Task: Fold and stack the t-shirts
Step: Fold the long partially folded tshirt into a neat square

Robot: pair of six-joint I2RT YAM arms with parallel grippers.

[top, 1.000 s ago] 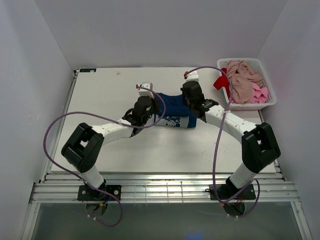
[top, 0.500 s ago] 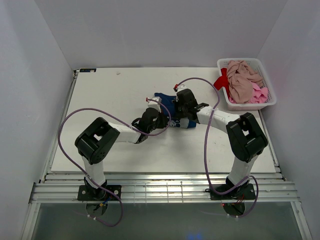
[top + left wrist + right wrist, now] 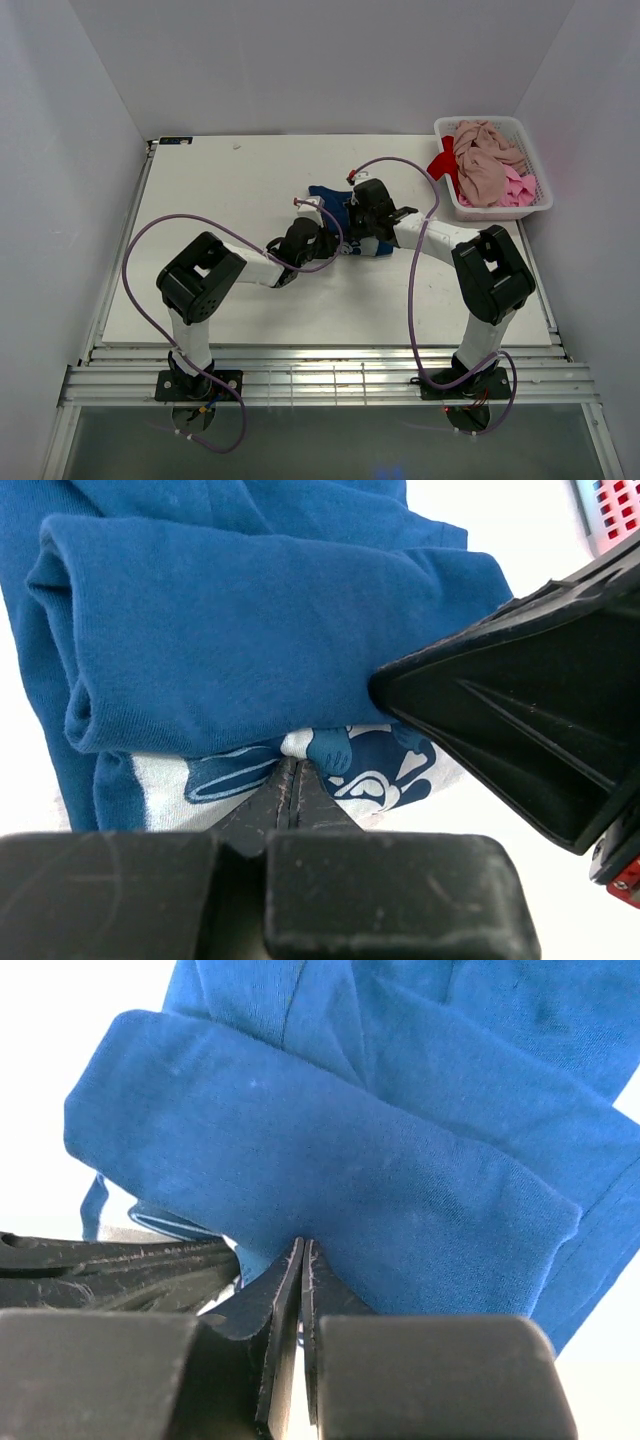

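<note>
Navy t-shirt (image 3: 260, 650) — print (image 3: 360, 770) in left-wrist view

a robot lab test booth, plain white walls (image 3: 90, 90) all around, white table (image 3: 210, 180), left robot arm (image 3: 200, 280) and right robot arm (image 3: 490, 275) bolted to a metal rail (image 3: 330, 385), purple cables (image 3: 409, 310), white basket (image 3: 498, 211)

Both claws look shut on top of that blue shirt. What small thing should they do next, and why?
Probably smooth the shirt out with the shut fingers. The left gripper and right gripper are shut and empty on top of the navy t-shirt, whose top layer already lies doubled over the printed part, so the fold looks made.
</note>
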